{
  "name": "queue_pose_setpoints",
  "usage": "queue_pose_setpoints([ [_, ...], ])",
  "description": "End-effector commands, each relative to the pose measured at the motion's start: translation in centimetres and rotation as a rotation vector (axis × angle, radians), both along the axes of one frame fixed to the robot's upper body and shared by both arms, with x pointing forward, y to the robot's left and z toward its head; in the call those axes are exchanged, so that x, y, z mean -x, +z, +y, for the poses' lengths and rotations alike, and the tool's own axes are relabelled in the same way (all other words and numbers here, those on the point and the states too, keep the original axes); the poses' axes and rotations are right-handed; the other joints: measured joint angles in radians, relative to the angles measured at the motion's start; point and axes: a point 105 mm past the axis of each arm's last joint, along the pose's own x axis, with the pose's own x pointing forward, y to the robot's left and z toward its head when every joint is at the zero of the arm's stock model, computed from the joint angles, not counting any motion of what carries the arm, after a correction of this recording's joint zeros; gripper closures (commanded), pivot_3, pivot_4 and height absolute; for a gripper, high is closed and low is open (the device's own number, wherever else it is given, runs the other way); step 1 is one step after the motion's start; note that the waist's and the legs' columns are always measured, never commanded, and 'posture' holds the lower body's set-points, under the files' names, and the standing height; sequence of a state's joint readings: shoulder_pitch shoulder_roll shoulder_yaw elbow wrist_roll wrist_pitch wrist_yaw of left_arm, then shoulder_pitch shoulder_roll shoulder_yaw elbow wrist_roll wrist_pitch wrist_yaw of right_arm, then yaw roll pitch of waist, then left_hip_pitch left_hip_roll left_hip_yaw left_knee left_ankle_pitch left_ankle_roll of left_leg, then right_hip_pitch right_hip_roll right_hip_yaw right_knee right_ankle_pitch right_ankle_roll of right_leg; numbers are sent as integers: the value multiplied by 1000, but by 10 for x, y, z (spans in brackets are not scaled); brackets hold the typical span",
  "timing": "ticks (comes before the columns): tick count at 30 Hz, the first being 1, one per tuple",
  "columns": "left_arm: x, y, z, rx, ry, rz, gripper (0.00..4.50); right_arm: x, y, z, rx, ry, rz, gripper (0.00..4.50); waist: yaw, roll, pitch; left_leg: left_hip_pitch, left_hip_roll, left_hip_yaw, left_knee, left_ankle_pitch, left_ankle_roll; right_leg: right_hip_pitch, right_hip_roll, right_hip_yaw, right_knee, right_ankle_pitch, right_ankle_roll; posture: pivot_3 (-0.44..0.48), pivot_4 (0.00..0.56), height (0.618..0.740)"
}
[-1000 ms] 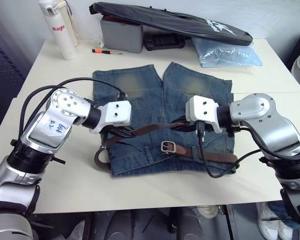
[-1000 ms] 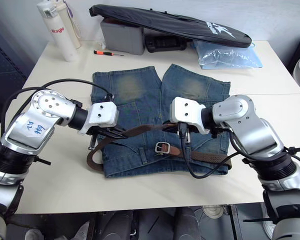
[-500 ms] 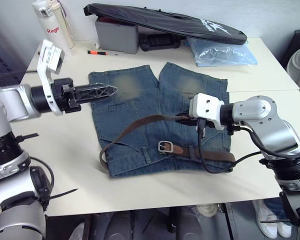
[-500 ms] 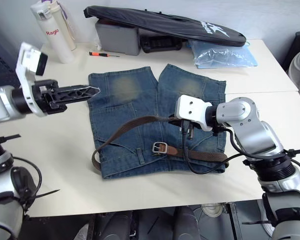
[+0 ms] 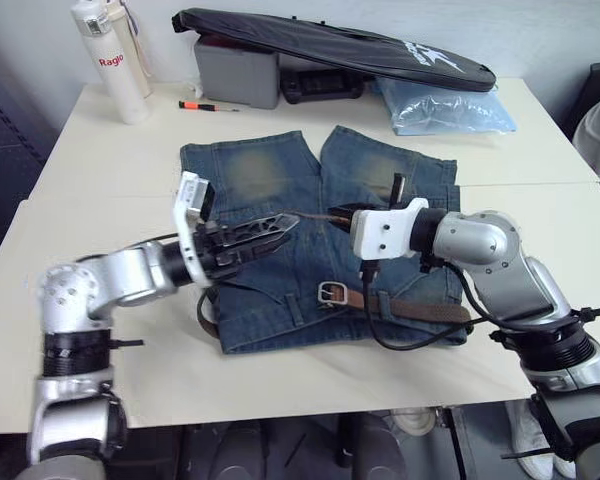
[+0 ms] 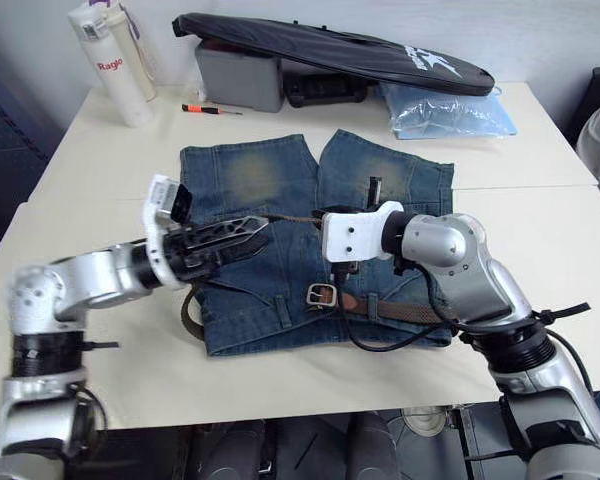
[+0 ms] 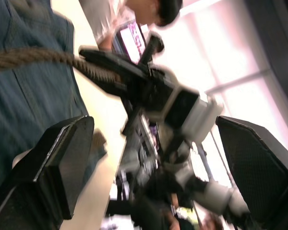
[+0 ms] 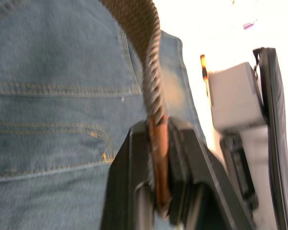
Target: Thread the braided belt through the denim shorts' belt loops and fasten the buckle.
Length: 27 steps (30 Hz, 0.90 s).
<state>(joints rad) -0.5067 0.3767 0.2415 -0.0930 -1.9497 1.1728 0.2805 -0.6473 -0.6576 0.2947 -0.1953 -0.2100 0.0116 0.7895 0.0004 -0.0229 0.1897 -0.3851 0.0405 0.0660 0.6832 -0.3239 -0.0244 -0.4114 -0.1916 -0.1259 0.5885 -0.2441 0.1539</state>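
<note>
The braided belt [image 5: 420, 311] lies along the waistband edge of the denim shorts [image 5: 280, 185], its buckle [image 5: 332, 293] mid-waist. Its free end rises above the shorts, clenched in the right gripper [image 8: 156, 158]. The left gripper [image 5: 280, 225] hovers spread and empty just beside that end, over the shorts' left leg.

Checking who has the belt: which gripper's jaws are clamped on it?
The right gripper: its jaws pinch the braided belt end. The left gripper is open, holding nothing.
</note>
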Motion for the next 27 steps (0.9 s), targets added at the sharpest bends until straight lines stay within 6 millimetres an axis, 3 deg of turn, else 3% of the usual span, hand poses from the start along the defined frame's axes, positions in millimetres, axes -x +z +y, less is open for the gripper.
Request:
queue_pose_setpoints([
  [1,-18,3,3,130,319,189,36,11,5,9,-19,38,-87,4500,3,-1,0,0,0,0,0,0,0,0,0,0,0,0,0,0,150,740],
  [5,-16,-1,-3,213,434,374,36,18,-3,11,-18,51,-89,4500,3,-1,0,1,0,1,1,0,0,1,1,0,-1,2,0,0,150,740],
  [12,-16,-7,2,201,510,499,36,23,-6,16,-30,74,-107,4500,22,-1,-1,1,2,1,1,0,0,3,4,1,-5,4,-2,0,150,740],
  [19,-15,-16,11,155,558,534,36,25,-14,22,-31,86,-109,4500,26,-1,-1,0,2,1,1,0,0,3,5,0,-7,4,-3,0,150,740],
  [27,-8,-16,-1,105,535,533,36,24,-16,31,-49,98,-114,4500,26,-1,-1,0,4,1,1,0,0,3,7,0,-8,5,-3,0,150,740],
])
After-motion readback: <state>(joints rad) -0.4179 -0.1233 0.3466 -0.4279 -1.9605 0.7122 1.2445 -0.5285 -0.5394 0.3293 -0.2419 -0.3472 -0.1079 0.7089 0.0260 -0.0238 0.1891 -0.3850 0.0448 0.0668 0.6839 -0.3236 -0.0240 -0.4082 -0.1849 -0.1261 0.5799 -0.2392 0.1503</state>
